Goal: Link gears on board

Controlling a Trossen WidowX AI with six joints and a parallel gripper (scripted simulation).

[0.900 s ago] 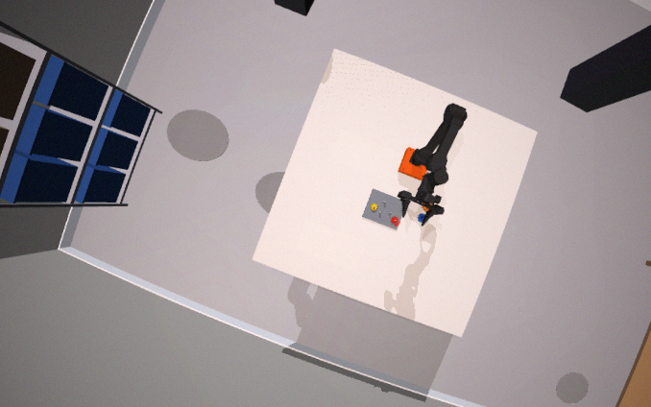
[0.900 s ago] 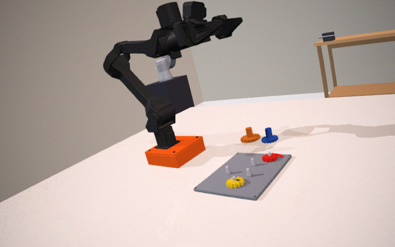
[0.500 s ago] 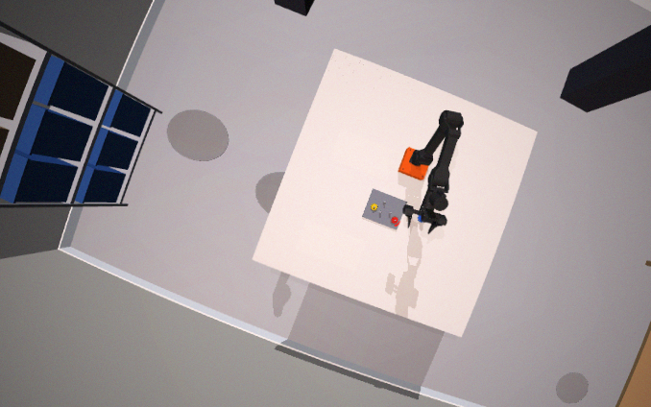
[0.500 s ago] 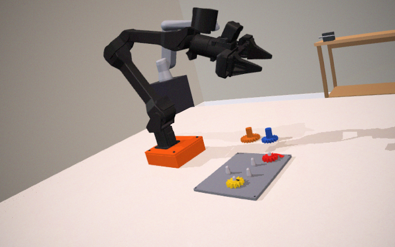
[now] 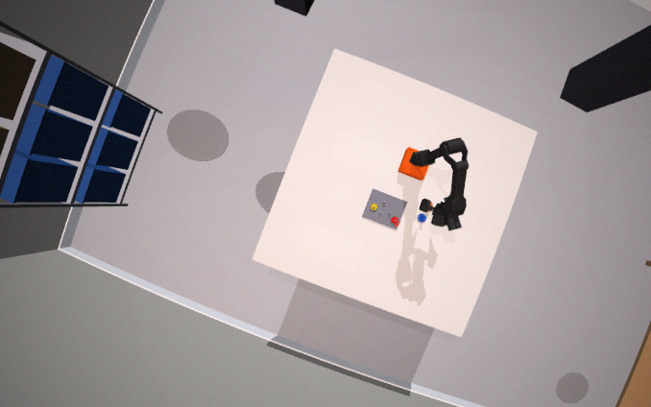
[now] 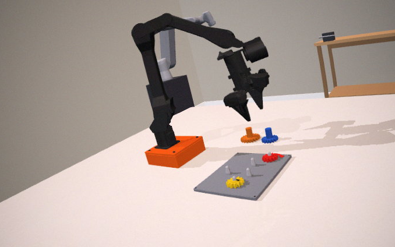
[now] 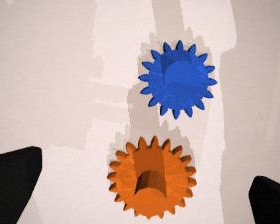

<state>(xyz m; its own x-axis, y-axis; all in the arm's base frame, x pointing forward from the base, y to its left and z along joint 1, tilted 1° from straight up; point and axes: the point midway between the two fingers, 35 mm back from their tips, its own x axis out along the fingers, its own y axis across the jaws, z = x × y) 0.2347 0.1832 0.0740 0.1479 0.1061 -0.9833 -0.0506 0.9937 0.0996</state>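
Note:
The grey board (image 5: 397, 203) (image 6: 212, 184) lies on the table. The red gear (image 5: 394, 218) (image 6: 269, 158) and the yellow gear (image 5: 373, 206) (image 6: 234, 183) sit on two of its pegs. Three bare pegs stand between them: one peg (image 6: 253, 162) near red, a second peg (image 6: 228, 170), a third peg (image 6: 248, 172). A loose orange gear (image 6: 250, 138) (image 7: 123, 175) and a smaller blue gear (image 5: 421, 218) (image 6: 269, 138) (image 7: 186, 82) stand upright beyond the board, knobs up. My gripper (image 6: 255, 114) (image 7: 151, 176) is open and empty, tilted above the orange gear, which lies between the fingers in the wrist view.
The arm's orange base (image 5: 412, 169) (image 6: 175, 155) stands beside the board. The blue gear is close beside the orange one, with a narrow gap. A red arrow (image 6: 280, 155) lies beside the red gear at the board's edge. The arm's shadow falls across the table.

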